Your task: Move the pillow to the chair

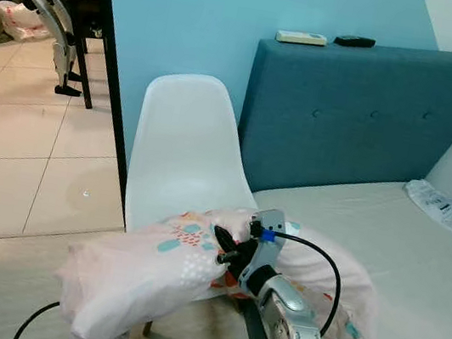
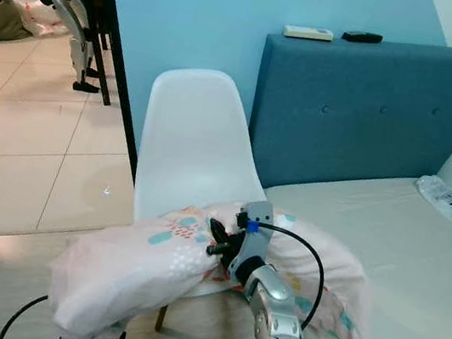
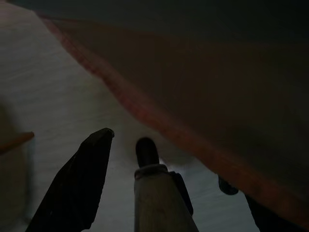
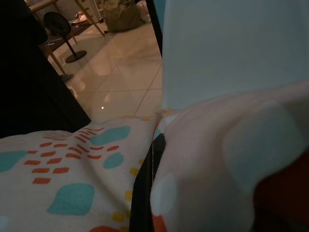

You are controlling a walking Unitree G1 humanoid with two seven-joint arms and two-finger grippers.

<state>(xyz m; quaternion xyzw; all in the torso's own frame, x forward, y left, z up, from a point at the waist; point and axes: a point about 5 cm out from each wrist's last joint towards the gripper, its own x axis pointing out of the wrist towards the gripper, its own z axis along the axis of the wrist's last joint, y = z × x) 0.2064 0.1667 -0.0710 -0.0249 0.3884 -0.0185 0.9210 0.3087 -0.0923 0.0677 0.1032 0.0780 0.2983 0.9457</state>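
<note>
A pink pillow (image 1: 150, 269) with teal and orange patches lies across the front of the white chair's (image 1: 182, 145) seat and hangs over both sides. My right gripper (image 1: 226, 251) comes in from the bed side and is shut on a fold at the pillow's middle. In the right wrist view, one black finger (image 4: 144, 193) is pinched between folds of the pillow (image 4: 63, 169). My left gripper (image 3: 169, 203) is under the pillow's left end, well above the floor. Its fingers (image 3: 77, 188) are spread open, with the dark cloth (image 3: 217, 96) above them.
A bed with a white mattress (image 1: 415, 277) and a teal headboard (image 1: 364, 114) stands right of the chair. Two remotes (image 1: 301, 38) lie on the headboard and a plastic packet (image 1: 448, 207) on the mattress. A blue wall is behind, and a tiled doorway with a stand (image 1: 54, 30) far left.
</note>
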